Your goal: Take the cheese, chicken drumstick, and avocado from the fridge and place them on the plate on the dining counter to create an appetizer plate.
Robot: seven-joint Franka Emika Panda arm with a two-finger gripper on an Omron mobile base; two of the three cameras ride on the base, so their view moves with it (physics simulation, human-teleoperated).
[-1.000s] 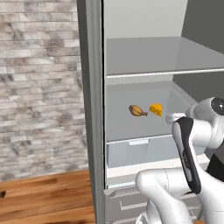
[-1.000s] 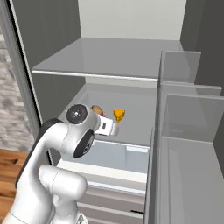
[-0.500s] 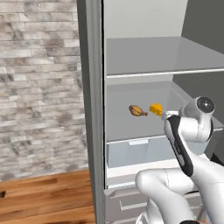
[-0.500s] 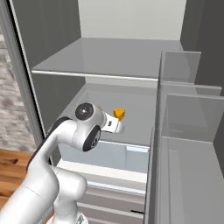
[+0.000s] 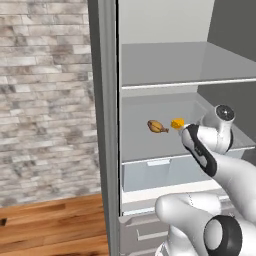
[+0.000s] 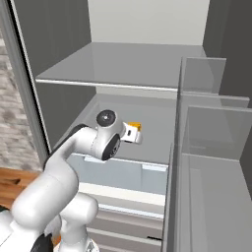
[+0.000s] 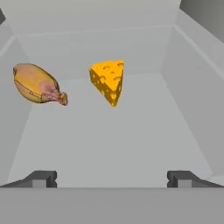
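Gripper (image 7: 112, 179) inside the fridge (image 5: 165, 145)
Jaws spread wide, holding nothing; cheese (image 7: 108, 81) and drumstick (image 7: 37, 84) lie ahead, untouched.

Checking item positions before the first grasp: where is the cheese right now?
The cheese sits on the fridge's lower inner shelf, just right of the chicken drumstick in the hand view and apart from it, ahead of the open gripper.
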